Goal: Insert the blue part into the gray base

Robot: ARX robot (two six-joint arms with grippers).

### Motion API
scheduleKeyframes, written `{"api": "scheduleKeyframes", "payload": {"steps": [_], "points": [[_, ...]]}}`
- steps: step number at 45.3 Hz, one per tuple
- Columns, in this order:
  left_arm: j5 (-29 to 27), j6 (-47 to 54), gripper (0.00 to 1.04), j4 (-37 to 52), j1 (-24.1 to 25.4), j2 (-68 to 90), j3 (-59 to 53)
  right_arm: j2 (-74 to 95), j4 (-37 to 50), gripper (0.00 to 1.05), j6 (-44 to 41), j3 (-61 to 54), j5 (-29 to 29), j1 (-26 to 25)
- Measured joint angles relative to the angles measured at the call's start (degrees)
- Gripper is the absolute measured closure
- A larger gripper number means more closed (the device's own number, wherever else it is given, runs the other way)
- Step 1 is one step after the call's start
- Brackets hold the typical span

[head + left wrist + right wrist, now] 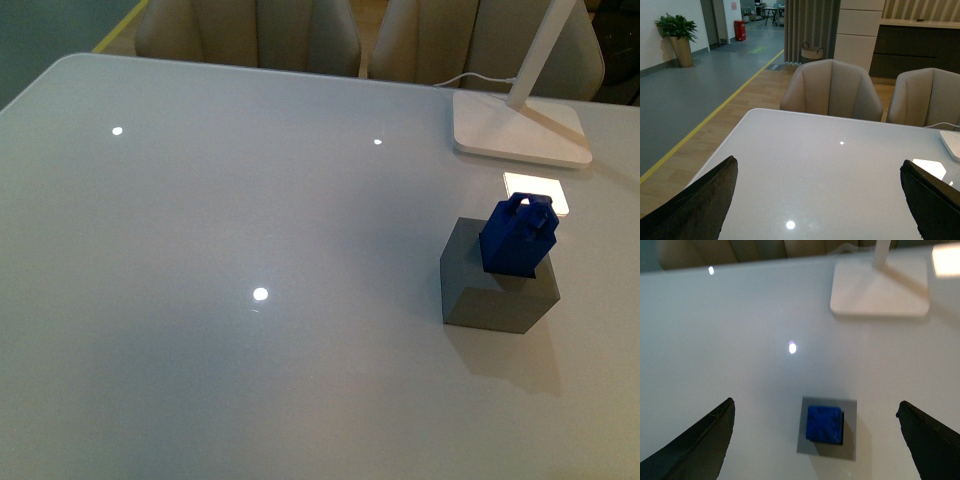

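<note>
Deep-blue plastic block with loop handle [518, 238] is recorded lodged, tilted, in the top hole of the matte gray cube [490, 300], near the desk's [250, 220] right edge. Left pincer [818, 161] and right pincer [815, 402] are observed spread, empty.

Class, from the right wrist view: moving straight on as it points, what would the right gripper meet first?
Probably the blue part, which stands proud of the gray base, roughly centred ahead of the right gripper; depth is unclear.
</note>
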Motion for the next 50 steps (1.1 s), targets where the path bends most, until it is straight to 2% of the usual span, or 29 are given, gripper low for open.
{"api": "scheduleKeyframes", "payload": {"steps": [4, 6, 15, 17, 21, 26, 28, 32, 50], "points": [[0.0, 0.0, 0.07, 0.0, 0.0, 0.0, 0.0, -6.3, 19.3, 0.33, -5.0, -9.2, 2.3, -0.7], [0.0, 0.0, 0.07, 0.0, 0.0, 0.0, 0.0, -8.1, 25.0, 0.41, -6.4, -13.2, 2.1, -1.6], [0.0, 0.0, 0.07, 0.0, 0.0, 0.0, 0.0, -13.0, 28.5, 0.75, -8.3, -22.9, -0.5, -4.3], [0.0, 0.0, 0.07, 0.0, 0.0, 0.0, 0.0, -15.4, 28.6, 0.87, -8.6, -25.1, -1.3, -5.2], [0.0, 0.0, 0.07, 0.0, 0.0, 0.0, 0.0, -18.2, 28.6, 1.03, -8.8, -27.6, -2.3, -6.1], [0.0, 0.0, 0.07, 0.0, 0.0, 0.0, 0.0, -21.6, 28.0, 1.03, -9.0, -30.2, -3.4, -7.0], [0.0, 0.0, 0.07, 0.0, 0.0, 0.0, 0.0, -23.5, 27.2, 1.03, -9.0, -31.5, -6.9, -9.4], [0.0, 0.0, 0.07, 0.0, 0.0, 0.0, 0.0, -26.3, 26.0, 1.03, -9.0, -33.1, -7.5, -11.6], [0.0, 0.0, 0.07, 0.0, 0.0, 0.0, 0.0, -39.6, 18.0, 1.03, -9.1, -38.2, -8.0, -11.8]]}}
